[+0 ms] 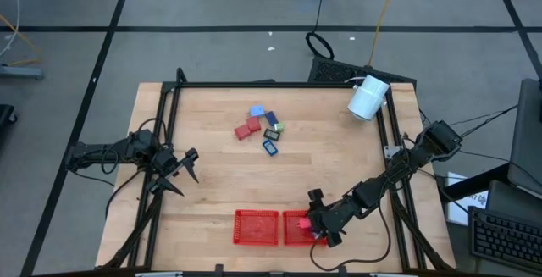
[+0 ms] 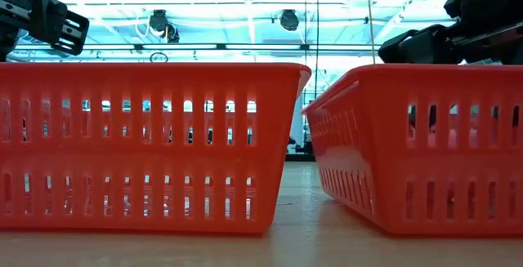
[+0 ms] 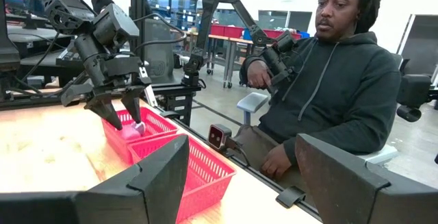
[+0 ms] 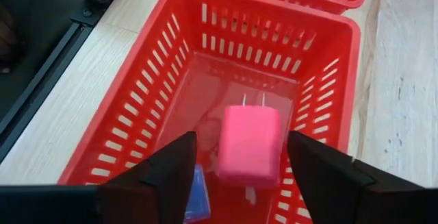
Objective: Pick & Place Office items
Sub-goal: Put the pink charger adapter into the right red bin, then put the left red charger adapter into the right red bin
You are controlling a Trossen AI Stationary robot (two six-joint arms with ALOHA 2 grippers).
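Note:
My right gripper [image 4: 241, 142] hangs open over the right red tray [image 1: 288, 218], fingers pointing down into it. A pink-red block with two metal prongs [image 4: 250, 145] sits inside the tray between the fingers, with a gap on each side. The same pink-red block [image 3: 131, 131] shows below the fingertips in the left wrist view. A blue piece [image 4: 196, 191] lies beside it on the tray floor. Several more pieces, red, light blue, dark blue and black [image 1: 262, 129], lie clustered on the table's far middle. My left gripper [image 1: 188, 174] waits open at the table's left side.
A second red tray [image 1: 256, 226] stands left of the first at the near edge, and both fill the low view [image 2: 147, 144]. A white cylinder [image 1: 368, 97] stands at the far right corner. A person in a dark hoodie [image 3: 328, 94] sits beyond the table.

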